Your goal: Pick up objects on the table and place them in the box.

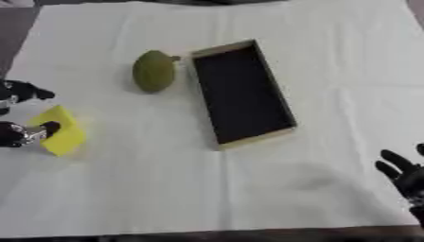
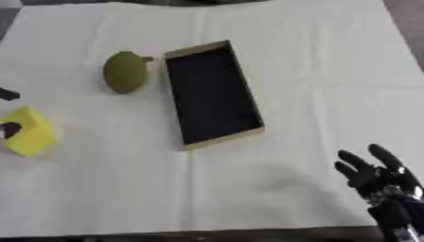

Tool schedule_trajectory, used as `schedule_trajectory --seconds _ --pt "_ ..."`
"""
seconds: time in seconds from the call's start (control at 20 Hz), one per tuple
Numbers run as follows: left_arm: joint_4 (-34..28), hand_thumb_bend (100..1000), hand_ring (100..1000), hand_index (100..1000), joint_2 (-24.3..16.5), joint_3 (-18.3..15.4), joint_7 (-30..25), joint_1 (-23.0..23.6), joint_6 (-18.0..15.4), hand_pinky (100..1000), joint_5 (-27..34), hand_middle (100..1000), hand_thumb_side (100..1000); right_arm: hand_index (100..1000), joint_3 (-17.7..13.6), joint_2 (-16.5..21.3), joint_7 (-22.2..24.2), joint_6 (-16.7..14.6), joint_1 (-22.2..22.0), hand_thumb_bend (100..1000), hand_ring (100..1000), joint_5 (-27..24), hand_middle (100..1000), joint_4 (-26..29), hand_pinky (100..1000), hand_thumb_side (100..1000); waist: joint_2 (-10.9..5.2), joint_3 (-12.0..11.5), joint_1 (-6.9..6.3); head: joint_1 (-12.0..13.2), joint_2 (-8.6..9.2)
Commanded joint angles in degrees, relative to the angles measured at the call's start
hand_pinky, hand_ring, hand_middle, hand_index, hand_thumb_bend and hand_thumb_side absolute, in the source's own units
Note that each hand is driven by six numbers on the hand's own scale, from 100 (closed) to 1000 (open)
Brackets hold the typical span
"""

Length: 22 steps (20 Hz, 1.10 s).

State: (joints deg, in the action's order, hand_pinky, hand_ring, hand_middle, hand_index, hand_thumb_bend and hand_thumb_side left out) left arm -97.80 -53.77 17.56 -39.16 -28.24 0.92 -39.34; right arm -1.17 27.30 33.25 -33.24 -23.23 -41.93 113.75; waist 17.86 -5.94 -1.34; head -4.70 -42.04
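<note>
A long, shallow rectangular box (image 1: 242, 93) with pale wooden walls and a dark inside lies at a slant on the white cloth-covered surface (image 1: 165, 189); it serves as the landmark here. Nothing shows inside it, though the dark floor makes that hard to judge.

Just to the left of the box's far end lies an olive-green oval fruit-like object (image 1: 154, 71), with a small stub at its upper right that nearly meets the box's corner; whether the two touch cannot be told.

Well to the left of the box's near end, close to the surface's edge, sits a bright yellow block-shaped thing (image 1: 59, 130), possibly a sponge, tilted on one corner. The left robot hand (image 1: 25, 133) is at it: one dark fingertip with a silvery segment presses against the block's left face, and another dark finger part shows higher up, apart from the block. Most of this hand is cut off by the view's edge, more so in the right eye view, so whether it pinches the block or only touches it cannot be told.

Well to the right of the box and nearer the front edge, the right robot hand (image 2: 377, 177) rests idle, its dark fingers spread and pointing upward, holding nothing. Its wrist runs out of the lower right corner.
</note>
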Motion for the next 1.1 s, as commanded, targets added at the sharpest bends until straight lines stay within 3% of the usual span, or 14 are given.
schedule_trajectory --seconds 0.05,0.95,1.1 --pt "0.41 317 963 1000 -1.10 0.07 0.10 -0.28 0.03 983 -1.05 884 1000 1000 0.06 0.36 18.72 -18.73 -0.19 100 1000 0.60 627 0.84 1000 326 -0.69 0.06 -0.03 0.27 0.72" --pt "3.74 356 944 1000 0.19 0.83 -0.31 -0.81 -0.25 960 -3.45 869 1000 1000 1.19 -0.72 18.72 -18.73 -0.61 100 1000 3.82 620 0.84 1000 386 -0.56 0.28 0.11 0.82 1.02" --pt "4.23 340 909 1000 0.49 0.81 0.23 -0.88 0.16 926 -3.66 832 1000 1000 1.35 -0.87 18.72 -18.73 -0.62 100 1000 4.22 619 0.84 1000 391 -0.52 0.27 0.15 0.88 1.12"
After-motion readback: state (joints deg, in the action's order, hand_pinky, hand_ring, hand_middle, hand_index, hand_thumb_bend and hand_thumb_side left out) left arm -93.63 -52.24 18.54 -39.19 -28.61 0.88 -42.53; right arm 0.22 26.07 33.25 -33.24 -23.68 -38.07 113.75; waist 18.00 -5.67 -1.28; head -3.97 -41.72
